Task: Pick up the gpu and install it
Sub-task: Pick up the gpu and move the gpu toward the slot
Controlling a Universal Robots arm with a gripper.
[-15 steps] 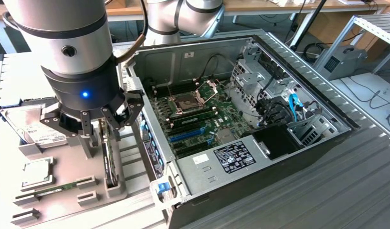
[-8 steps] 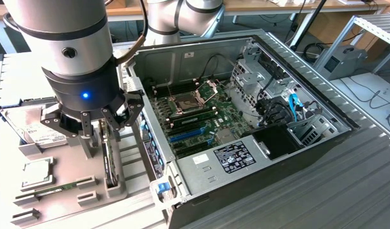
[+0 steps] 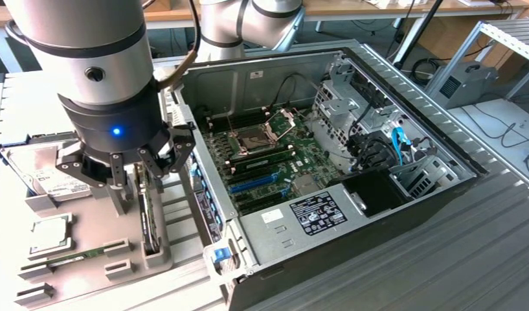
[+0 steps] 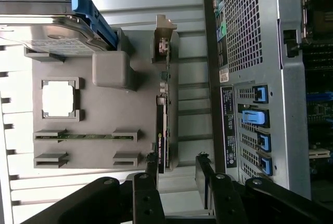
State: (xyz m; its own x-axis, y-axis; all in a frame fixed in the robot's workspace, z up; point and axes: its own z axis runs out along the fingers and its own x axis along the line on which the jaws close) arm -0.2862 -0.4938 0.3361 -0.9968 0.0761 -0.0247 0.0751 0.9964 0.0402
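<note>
The gpu (image 3: 148,223) is a thin black card standing on edge in a slot of the grey parts holder (image 3: 83,223), on the exterior view's left beside the open computer case. In the wrist view the gpu (image 4: 162,125) runs lengthwise, with its silver bracket (image 4: 164,37) at the far end. My gripper (image 3: 135,184) hangs just above the card, open and holding nothing. In the wrist view my gripper (image 4: 177,174) has its two black fingers on either side of the card's near end, and one finger (image 4: 151,172) is closer to the card than the other.
The open computer case (image 3: 403,214) lies on the exterior view's right, with its motherboard and blue slots (image 3: 251,184) exposed. On the holder sit a silver hard drive (image 3: 48,175), a square chip (image 3: 50,234) and a green memory stick (image 3: 74,256). The case's rear wall (image 4: 250,78) stands close beside the card.
</note>
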